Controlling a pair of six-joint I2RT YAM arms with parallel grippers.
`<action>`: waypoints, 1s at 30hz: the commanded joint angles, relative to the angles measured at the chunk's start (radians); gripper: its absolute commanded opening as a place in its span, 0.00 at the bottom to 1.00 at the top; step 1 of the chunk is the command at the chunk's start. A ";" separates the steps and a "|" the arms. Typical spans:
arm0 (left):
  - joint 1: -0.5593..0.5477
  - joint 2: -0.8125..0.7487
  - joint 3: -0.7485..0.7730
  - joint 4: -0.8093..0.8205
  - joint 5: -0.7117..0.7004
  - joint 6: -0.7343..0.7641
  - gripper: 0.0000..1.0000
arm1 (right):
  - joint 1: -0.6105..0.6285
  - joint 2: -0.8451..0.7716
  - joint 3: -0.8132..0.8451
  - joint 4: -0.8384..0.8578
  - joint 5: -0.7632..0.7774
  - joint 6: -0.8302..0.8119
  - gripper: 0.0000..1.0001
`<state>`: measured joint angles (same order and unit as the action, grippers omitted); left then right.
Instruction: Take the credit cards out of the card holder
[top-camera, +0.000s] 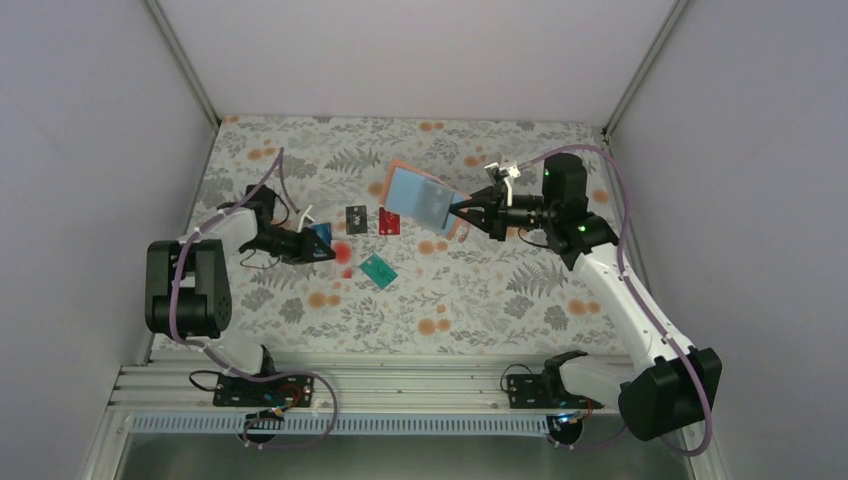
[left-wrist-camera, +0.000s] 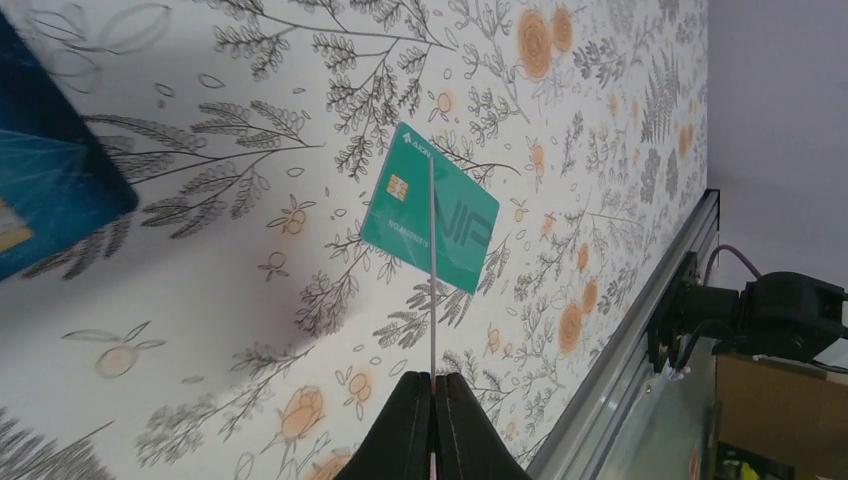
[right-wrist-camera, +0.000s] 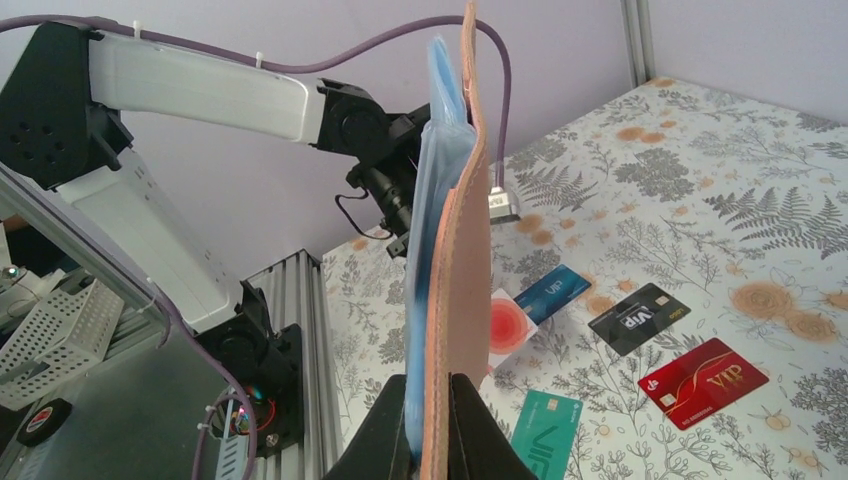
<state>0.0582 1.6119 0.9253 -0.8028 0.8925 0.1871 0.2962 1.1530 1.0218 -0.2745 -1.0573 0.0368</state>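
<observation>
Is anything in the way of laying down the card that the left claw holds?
Nothing visible. The left gripper pinches the pale card over the table; the teal card lies flat just beyond it, the nearest thing to avoid.

- Overhead view is bright and even, soft light from above. No glare on the table (top-camera: 480, 300), just faint shadows beside my arms.
- My left wrist cam: the teal-green card (left-wrist-camera: 460, 230) is crisp, the blue card (left-wrist-camera: 50, 190) at the frame's left is a blurry mess, and there's a soft grey shadow on the table.
- Right wrist cam: the card holder (right-wrist-camera: 455, 300) is right up at the lens and looks soft, while the table behind it is sharp.
</observation>
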 joint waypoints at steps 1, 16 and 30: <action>-0.044 0.077 -0.016 0.057 -0.009 -0.066 0.02 | -0.006 0.002 0.033 0.006 0.022 0.020 0.04; -0.046 0.180 -0.033 0.038 -0.056 -0.077 0.10 | -0.005 0.043 0.071 0.000 0.028 0.016 0.04; -0.040 0.022 0.163 -0.088 0.054 0.109 0.68 | -0.004 0.035 0.083 -0.036 -0.027 -0.021 0.04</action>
<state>0.0158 1.7126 0.9649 -0.8146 0.7959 0.1612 0.2958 1.1976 1.0657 -0.2905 -1.0325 0.0391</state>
